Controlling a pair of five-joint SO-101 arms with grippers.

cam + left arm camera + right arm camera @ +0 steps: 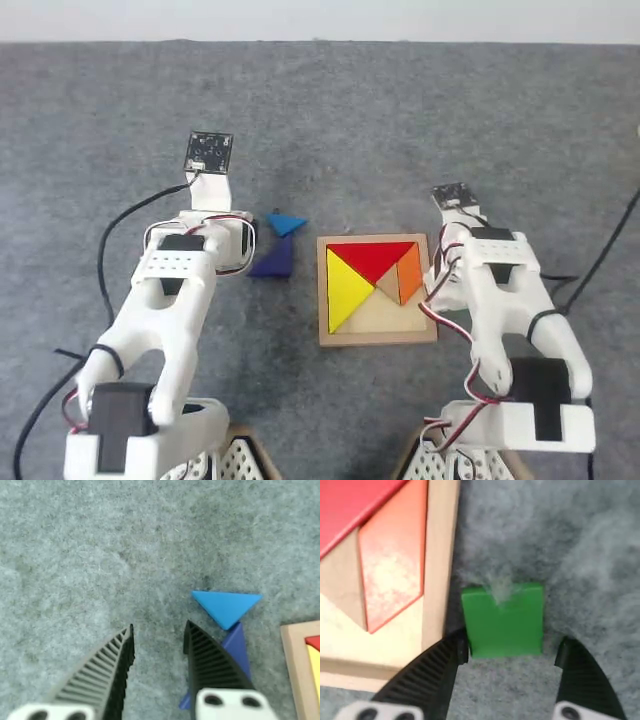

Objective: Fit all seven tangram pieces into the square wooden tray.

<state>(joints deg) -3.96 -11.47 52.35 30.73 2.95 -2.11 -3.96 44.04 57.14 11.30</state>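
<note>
Square wooden tray (385,322) on grey tabletop (450,120) between the arms, holding red triangle (372,258), yellow triangle (345,290) and orange parallelogram (410,273); light blue triangle (287,224) and dark blue piece (272,260) lie tip to tip near the tray on the left arm's side. Left pincer (159,627) part open, holding nothing, low beside both blue pieces; right pincer (513,645) wide open, fingers either side of green square (503,620), not gripping it; square lies flat just beside the tray's outer wall.
</note>
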